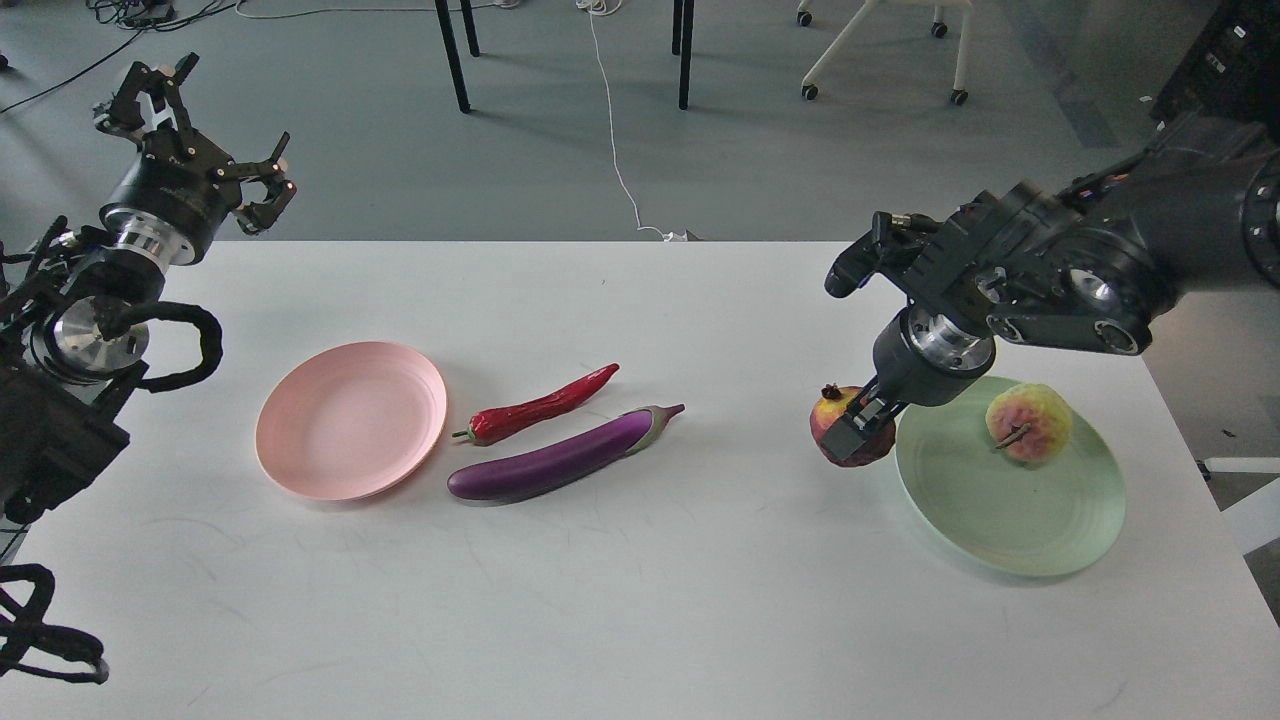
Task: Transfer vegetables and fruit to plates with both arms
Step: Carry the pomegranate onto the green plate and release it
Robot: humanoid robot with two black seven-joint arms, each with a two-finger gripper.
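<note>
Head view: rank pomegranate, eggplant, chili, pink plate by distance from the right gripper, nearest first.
1. Pomegranate: at the right gripper, its fingers around it, by the green plate's left rim.
2. Eggplant: table centre, left of the gripper.
3. Chili: just behind the eggplant, its bulk slightly farther left.
4. Pink plate: farthest, on the left.

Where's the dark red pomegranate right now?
In the head view, the dark red pomegranate is on the table's right side, just left of the pale mint green plate, with the right gripper closed around it.
</note>
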